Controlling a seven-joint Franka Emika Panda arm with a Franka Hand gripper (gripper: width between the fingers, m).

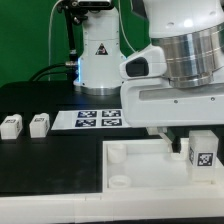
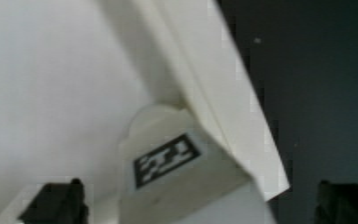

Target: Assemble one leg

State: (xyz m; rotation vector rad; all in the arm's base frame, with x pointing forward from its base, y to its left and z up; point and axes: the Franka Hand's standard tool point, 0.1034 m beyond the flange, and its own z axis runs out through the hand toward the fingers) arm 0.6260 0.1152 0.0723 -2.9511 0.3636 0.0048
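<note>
1 leg (image 1: 203, 155) stands at a corner of the white panel (image 1: 130, 175), apparently seated though its socket is hidden, the gripper (image 2: 199, 204) fingers (image 2: 55, 200) spread wide and pinching nothing, while 2 spare legs (image 1: 12, 125) (image 1: 38, 123) lie well apart from the panel, unfitted.

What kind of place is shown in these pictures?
Probably a robotics lab test bench: a white robot arm works over a black table, with a marker board of printed tags and a green backdrop.
</note>
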